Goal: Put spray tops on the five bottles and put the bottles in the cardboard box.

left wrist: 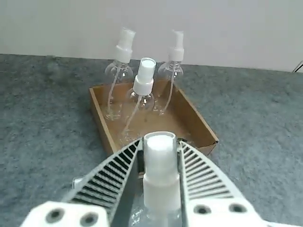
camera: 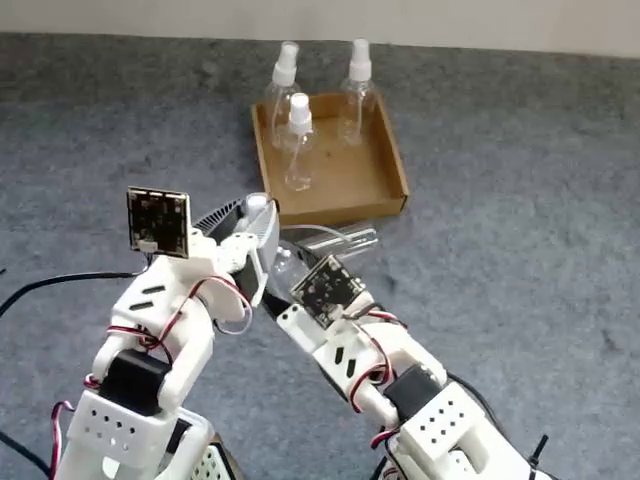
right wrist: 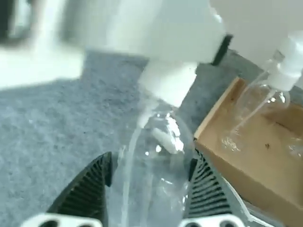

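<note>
The cardboard box point(camera: 392, 160) lies on the grey carpet and holds three clear bottles with white spray tops point(camera: 298, 140) point(left wrist: 142, 92), all upright. Just in front of the box, my left gripper point(camera: 256, 212) point(left wrist: 161, 163) is shut on a white spray top point(camera: 258, 204) point(left wrist: 161, 156). The top sits on the neck of a clear bottle point(right wrist: 154, 156) point(camera: 283, 262). My right gripper point(right wrist: 150, 182) point(camera: 292, 270) is shut on that bottle's body, lower down.
Another clear bottle point(camera: 340, 238) lies on its side on the carpet between the box's front wall and the right arm. Open carpet spreads to the left and right of the box.
</note>
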